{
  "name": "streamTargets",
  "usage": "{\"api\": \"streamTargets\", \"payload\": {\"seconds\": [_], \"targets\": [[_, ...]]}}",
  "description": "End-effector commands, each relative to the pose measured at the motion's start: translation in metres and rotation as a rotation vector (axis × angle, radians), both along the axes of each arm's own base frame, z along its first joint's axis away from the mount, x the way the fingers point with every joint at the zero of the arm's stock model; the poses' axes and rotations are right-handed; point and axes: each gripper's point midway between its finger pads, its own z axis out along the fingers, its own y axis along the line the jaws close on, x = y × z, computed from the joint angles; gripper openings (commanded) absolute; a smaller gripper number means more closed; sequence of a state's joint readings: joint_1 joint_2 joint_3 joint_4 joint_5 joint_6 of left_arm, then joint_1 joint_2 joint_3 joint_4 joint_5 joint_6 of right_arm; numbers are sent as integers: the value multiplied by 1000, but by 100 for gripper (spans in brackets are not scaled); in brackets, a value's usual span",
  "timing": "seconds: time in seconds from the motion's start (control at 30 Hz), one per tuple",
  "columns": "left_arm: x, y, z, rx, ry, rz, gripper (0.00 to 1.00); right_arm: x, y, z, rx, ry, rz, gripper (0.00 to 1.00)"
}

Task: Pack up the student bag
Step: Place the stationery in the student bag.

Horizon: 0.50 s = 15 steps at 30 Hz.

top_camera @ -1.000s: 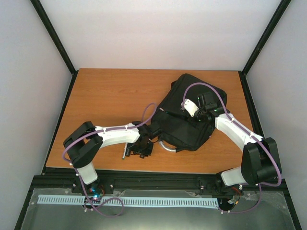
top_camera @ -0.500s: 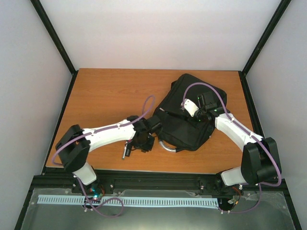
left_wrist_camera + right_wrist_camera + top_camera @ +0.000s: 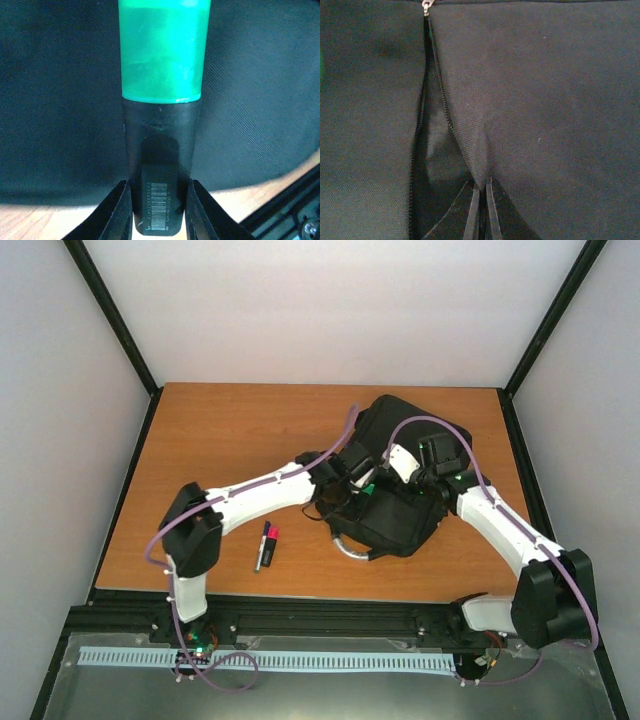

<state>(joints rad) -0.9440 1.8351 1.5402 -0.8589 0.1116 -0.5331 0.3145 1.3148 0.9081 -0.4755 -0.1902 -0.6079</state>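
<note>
At the right of the table (image 3: 220,430) lay the bag (image 3: 396,526), its grey handle (image 3: 348,548) toward the near edge and both arms reaching over it. On it, the right gripper (image 3: 481,210) had its jaws pressed fully together on a fold of the bag's fabric, just beside the open zip slit (image 3: 426,150). It was apparently lifting that edge to hold the mouth wide. The left gripper (image 3: 160,212) stood partly open, clamped on the black barrel of a green-capped highlighter (image 3: 162,55). The cap pointed away from the wrist, over the bag's dark cloth.

The step in hand looked like loading: the highlighter was at the bag but not yet inside. The next move would call for lining the cap up with the slit and sliding it in along the opening. It should be released only once most of the barrel had passed the teeth, with the right hold keeping the fabric raised.

Well apart on bare wood to the left lay a pink-tipped black marker (image 3: 266,545) and a thin pen, probably left to pack.

Count: 1 table, 1 bag, 2 arms, 2 grippers, 1 highlighter, 1 marker, 1 pen, 1 zip pull (image 3: 425,6).
</note>
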Motion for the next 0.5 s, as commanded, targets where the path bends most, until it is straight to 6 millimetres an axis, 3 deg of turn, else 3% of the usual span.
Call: {"api": "streamTargets", "payload": {"seconds": [0.0, 0.23, 0.4, 0.47], "targets": [[17, -22, -3, -44, 8, -52, 9, -3, 4, 20, 41, -65, 12, 3], [70, -32, -6, -137, -10, 20, 9, -3, 4, 17, 37, -57, 16, 3], [86, -44, -15, -128, -25, 8, 10, -4, 4, 14, 32, -50, 18, 3], [91, -44, -19, -105, -32, 14, 16, -3, 3, 14, 28, -49, 17, 3]]}}
